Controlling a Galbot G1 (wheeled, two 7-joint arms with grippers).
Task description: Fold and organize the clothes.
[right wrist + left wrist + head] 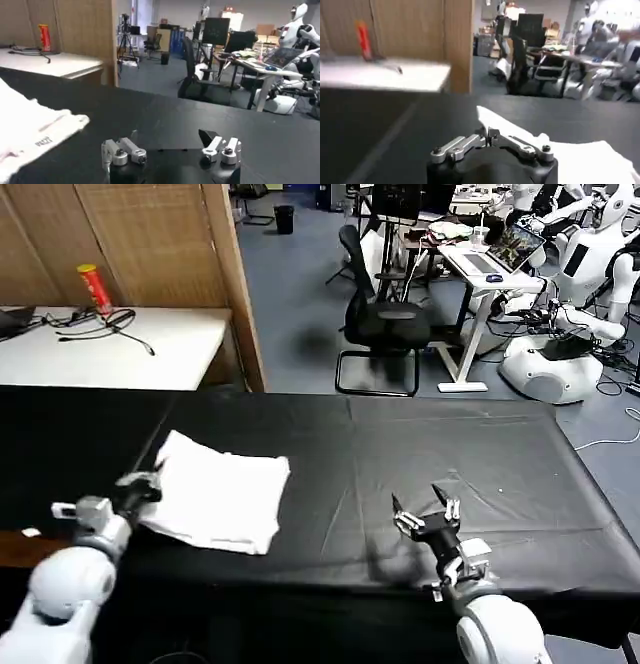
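T-shirt (218, 500) lies folded on the black table (420, 444), and the left gripper (140, 487) touches its left edge with fingers together, perhaps pinching cloth. If it pulls away, the fold may open. The right gripper (425, 512) rests spread open, well right of the T-shirt

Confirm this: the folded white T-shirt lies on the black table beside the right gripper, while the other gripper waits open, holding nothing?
Wrong side. In the head view the folded white T-shirt lies on the black table beside the left gripper; the right gripper is the one waiting open, holding nothing.
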